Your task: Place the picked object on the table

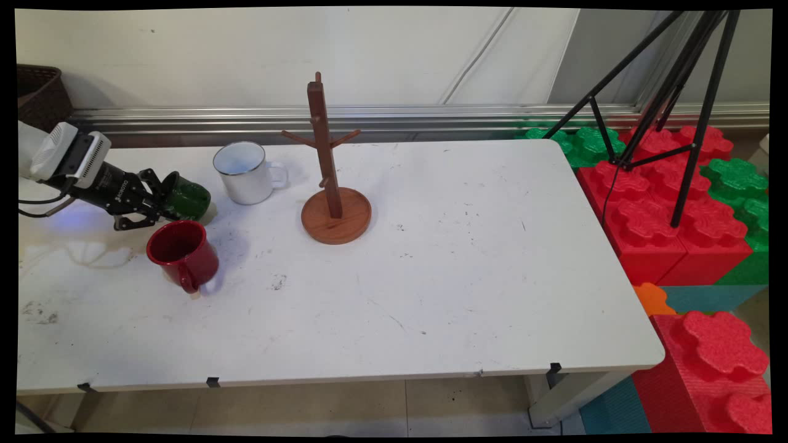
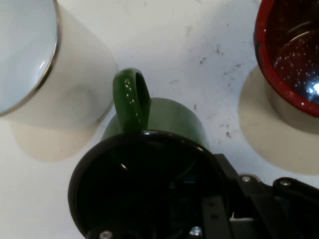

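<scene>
A white bench (image 1: 431,258) is seen w/ a wooden mug tree (image 1: 332,184) near centre. At left, a green mug (image 1: 188,198) is held tipped on its side, the tool (image 1: 161,200) clamped on its rim. Red mug (image 1: 183,252) and white mug (image 1: 246,172), both upright, look empty. Green handle (image 2: 132,97) is shown only in hand view.
</scene>
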### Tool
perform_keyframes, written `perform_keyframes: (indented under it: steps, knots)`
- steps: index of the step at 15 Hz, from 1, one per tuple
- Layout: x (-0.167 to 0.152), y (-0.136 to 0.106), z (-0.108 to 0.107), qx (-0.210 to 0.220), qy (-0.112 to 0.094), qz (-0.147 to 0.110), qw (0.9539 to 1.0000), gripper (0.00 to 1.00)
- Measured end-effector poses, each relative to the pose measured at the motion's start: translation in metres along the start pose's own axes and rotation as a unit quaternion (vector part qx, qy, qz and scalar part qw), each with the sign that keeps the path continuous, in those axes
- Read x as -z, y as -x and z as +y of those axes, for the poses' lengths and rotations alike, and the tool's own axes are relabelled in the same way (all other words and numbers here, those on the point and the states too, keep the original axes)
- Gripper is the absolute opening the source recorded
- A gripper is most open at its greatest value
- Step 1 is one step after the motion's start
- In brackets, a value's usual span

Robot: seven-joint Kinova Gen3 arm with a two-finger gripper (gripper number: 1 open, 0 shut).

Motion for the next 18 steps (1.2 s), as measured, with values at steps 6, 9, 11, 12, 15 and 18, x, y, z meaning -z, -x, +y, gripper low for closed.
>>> perform_keyframes:
  steps: [6, 9, 11, 12, 15, 18]
  knots:
    - [-0.0051, -0.0005, -0.0007, 0.0, 0.004, -0.003, 1.0, 0.0]
    - [-0.0071, -0.001, -0.0029, -0.002, 0.004, -0.004, 1.0, 1.0]
    - [-0.0075, -0.0012, -0.0038, -0.003, 0.003, -0.004, 1.0, 1.0]
    - [-0.0078, -0.0014, -0.0044, -0.004, 0.004, -0.003, 1.0, 1.0]
    - [-0.0077, -0.0024, -0.0055, -0.005, 0.004, -0.002, 1.0, 1.0]
    - [-0.0062, -0.0045, -0.0072, -0.007, 0.002, 0.002, 1.0, 1.0]
